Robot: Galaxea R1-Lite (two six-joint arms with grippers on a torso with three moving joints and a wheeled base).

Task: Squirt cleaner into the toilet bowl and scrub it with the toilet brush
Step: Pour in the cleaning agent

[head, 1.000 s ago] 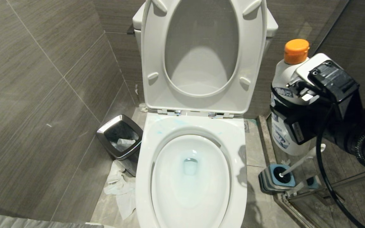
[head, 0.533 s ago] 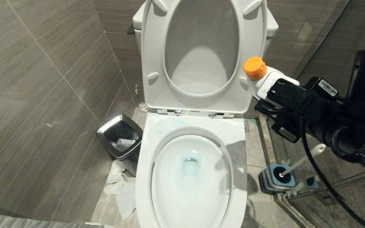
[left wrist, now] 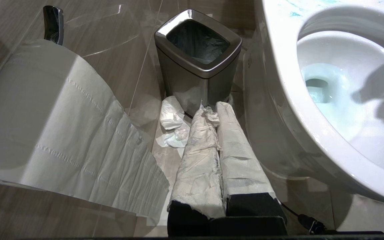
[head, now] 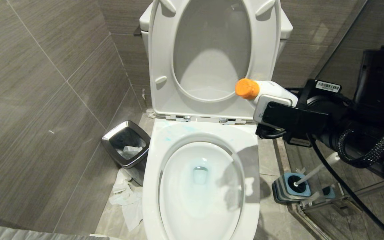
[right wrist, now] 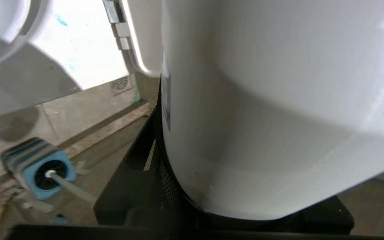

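We see the right claw (head: pixel 272 111) gripping a white cleaner bottle (head: pixel 272 90) with an orange cap (head: pixel 247 88), its fingers closed against the bottle's body; the bottle lies tipped nearly level, cap pointing toward the raised seat and lid (head: pixel 212 60), above the back right corner of the toilet bowl (head: pixel 200 186). In the right wrist view the bottle's white wall (right wrist: pixel 278 110) fills most of the frame, pressed against the black finger (right wrist: pixel 135 186). The bowl's rim carries thin turquoise streaks of cleaner (head: pixel 168 138) near the hinges, and the water in the basin has a pale blue tint. The toilet brush (head: pixel 317 169) stands in its square blue holder (head: pixel 292 188) on the floor to the right of the bowl, its white handle leaning away from the toilet, untouched. The left claw (left wrist: pixel 213 110) shows only in its own wrist view, its two paper-wrapped fingers pressed together and holding nothing, pointing down at the floor beside the bowl toward a small chrome-rimmed bin (left wrist: pixel 198 63). Crumpled tissue (left wrist: pixel 173 123) lies on the floor at the bin's foot, and a toilet-paper roll (left wrist: pixel 45 116) hangs close by.
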